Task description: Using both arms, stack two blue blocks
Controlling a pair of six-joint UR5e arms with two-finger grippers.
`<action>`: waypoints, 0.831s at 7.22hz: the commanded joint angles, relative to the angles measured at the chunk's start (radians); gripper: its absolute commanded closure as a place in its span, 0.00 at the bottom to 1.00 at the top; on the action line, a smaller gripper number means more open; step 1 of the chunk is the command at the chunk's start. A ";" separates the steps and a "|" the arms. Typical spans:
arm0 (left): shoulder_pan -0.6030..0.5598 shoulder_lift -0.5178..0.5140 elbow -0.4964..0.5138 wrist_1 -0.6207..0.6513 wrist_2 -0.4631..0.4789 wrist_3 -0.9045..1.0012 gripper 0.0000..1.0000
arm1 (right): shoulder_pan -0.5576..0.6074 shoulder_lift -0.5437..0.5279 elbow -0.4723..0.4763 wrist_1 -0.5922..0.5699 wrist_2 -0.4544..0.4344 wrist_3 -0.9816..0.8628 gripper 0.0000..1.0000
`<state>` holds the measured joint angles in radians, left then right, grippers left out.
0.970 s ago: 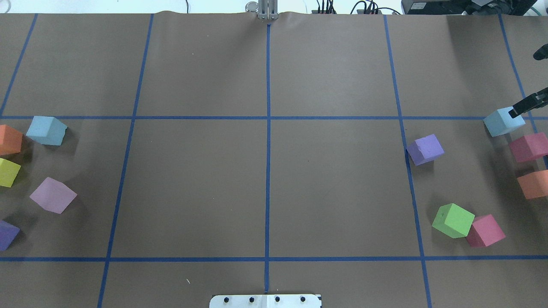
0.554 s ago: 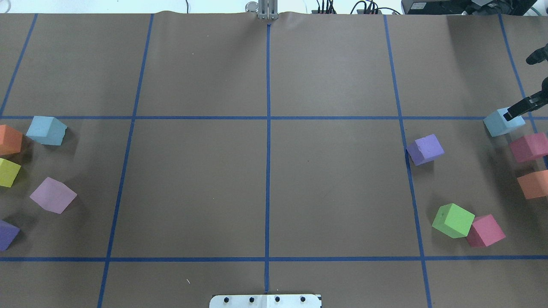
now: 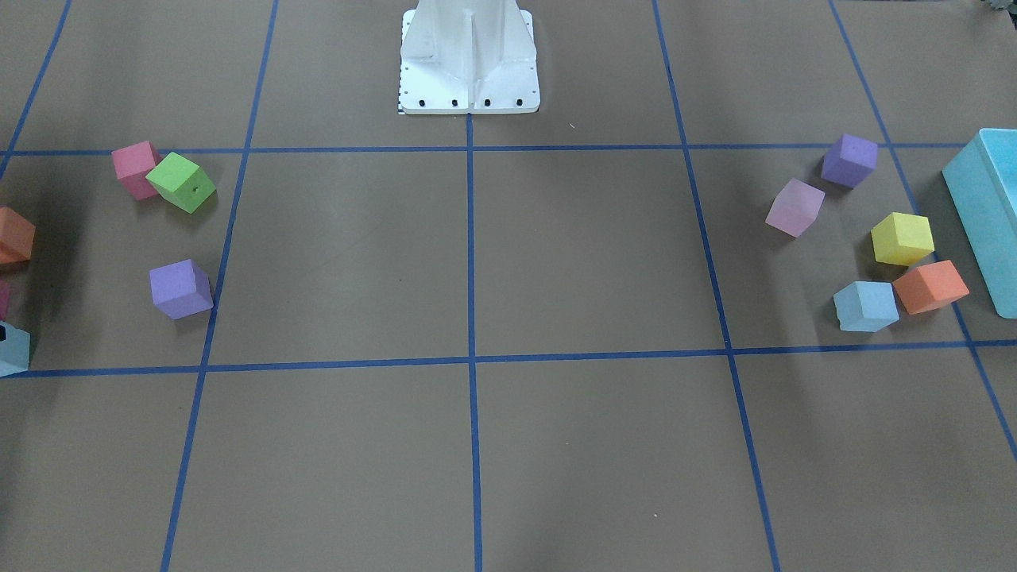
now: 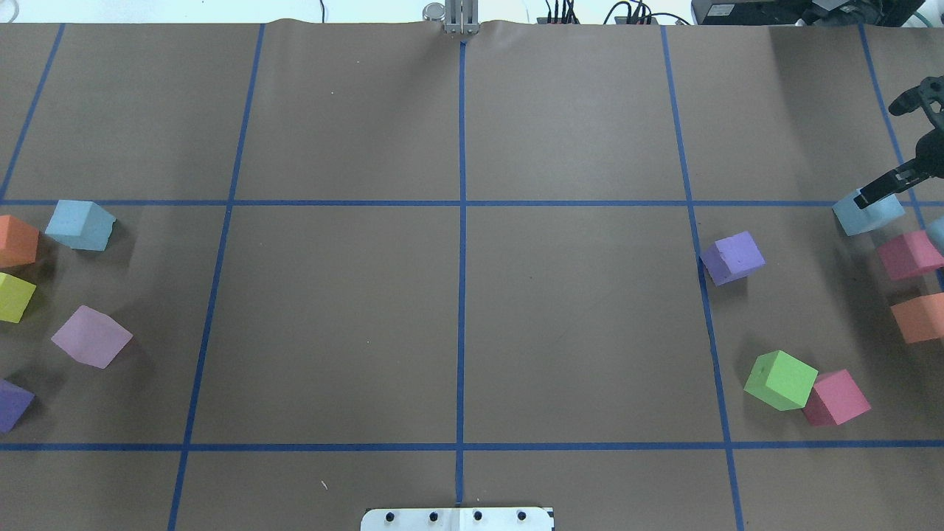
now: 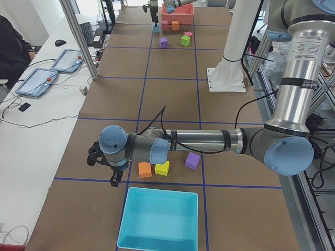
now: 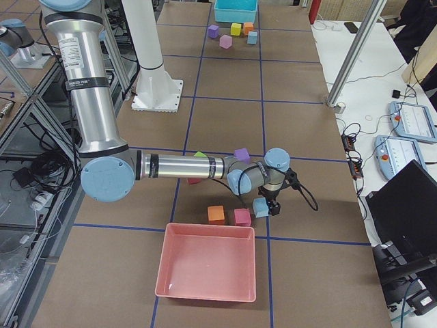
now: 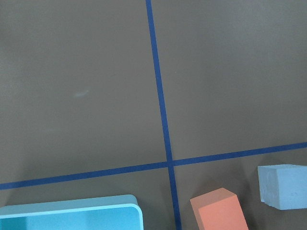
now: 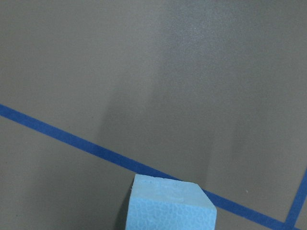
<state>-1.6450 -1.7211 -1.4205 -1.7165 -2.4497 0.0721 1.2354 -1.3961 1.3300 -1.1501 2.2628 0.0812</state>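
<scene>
I count two of the task's cubes, both matte pale-blue foam with crisp edges (the right wrist camera shows a pebbled skin). The first blue block (image 4: 80,225) rests at the table's nine o'clock in the overhead view, with an orange cube (image 4: 16,240) just beside it at its own nine o'clock. The second blue block (image 4: 869,215) lies at three o'clock on the brown paper (image 4: 332,317). The right gripper (image 4: 876,155) has its fingers spread wide, one of them over the block's top, grasping nothing. The left gripper (image 5: 113,177) shows only from the side, so I cannot tell its fingers' state.
</scene>
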 commanded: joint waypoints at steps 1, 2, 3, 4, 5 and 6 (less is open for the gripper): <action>0.001 0.000 0.000 0.000 0.000 0.000 0.02 | -0.010 0.005 -0.011 0.001 -0.011 0.005 0.00; -0.001 0.000 0.000 0.000 0.000 0.000 0.02 | -0.014 0.005 -0.018 0.001 -0.017 0.005 0.00; 0.001 0.000 0.000 0.000 0.000 0.000 0.02 | -0.019 0.006 -0.029 0.007 -0.025 0.005 0.00; -0.001 0.000 0.000 0.000 0.000 0.000 0.02 | -0.023 0.006 -0.035 0.007 -0.026 0.005 0.00; -0.001 0.000 0.000 0.000 0.000 0.000 0.02 | -0.028 0.012 -0.037 0.007 -0.026 0.005 0.00; 0.001 0.000 0.000 0.000 0.000 0.000 0.02 | -0.028 0.012 -0.037 0.007 -0.026 0.005 0.01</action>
<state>-1.6455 -1.7211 -1.4205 -1.7165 -2.4498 0.0721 1.2096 -1.3857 1.2949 -1.1431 2.2372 0.0858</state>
